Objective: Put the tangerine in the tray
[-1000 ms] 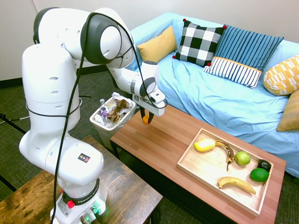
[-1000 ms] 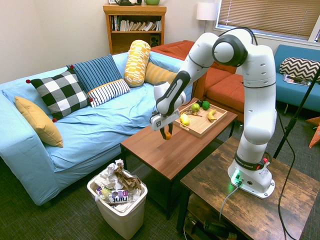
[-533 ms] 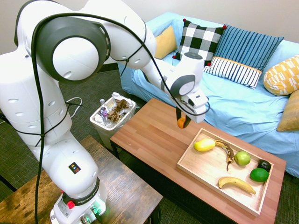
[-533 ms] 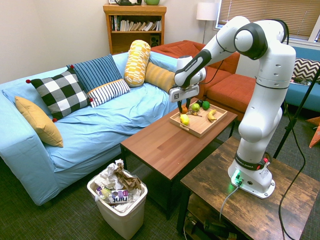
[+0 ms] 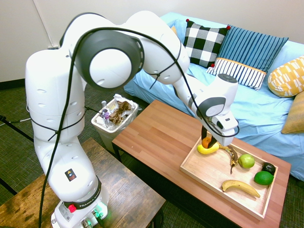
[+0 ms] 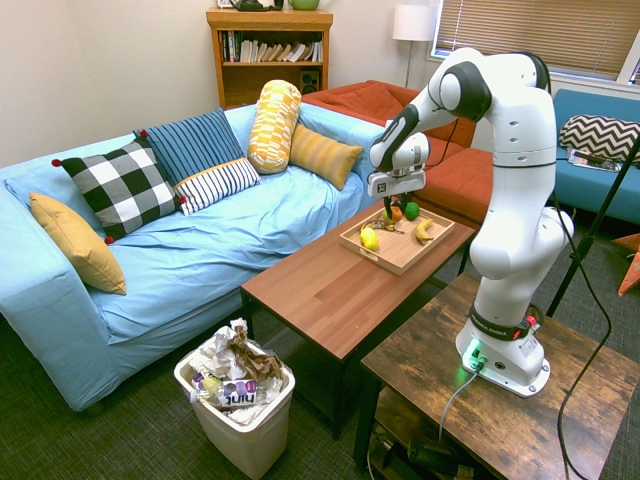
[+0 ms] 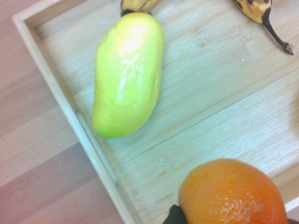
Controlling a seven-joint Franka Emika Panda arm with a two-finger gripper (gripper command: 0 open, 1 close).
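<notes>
While the end effector [image 5: 207, 141] grips the tangerine [image 5: 205, 141], the fruit hangs high above the tray [image 5: 205, 171], over its bare floor beside the mango. Tray, on desk [image 5: 156, 137], contains: mango [image 5: 207, 148], two bananas, apple [image 5: 246, 161], lime [image 5: 263, 178].

bare tray [image 7: 224, 88] floor beside yellow fruit [image 7: 127, 74], spotted banana [image 7: 261, 14] bordering (far edge)

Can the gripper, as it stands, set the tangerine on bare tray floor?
Probably yes: the gripper, shut on the tangerine, hangs over bare wood of the tray, beside the yellow mango.
</notes>
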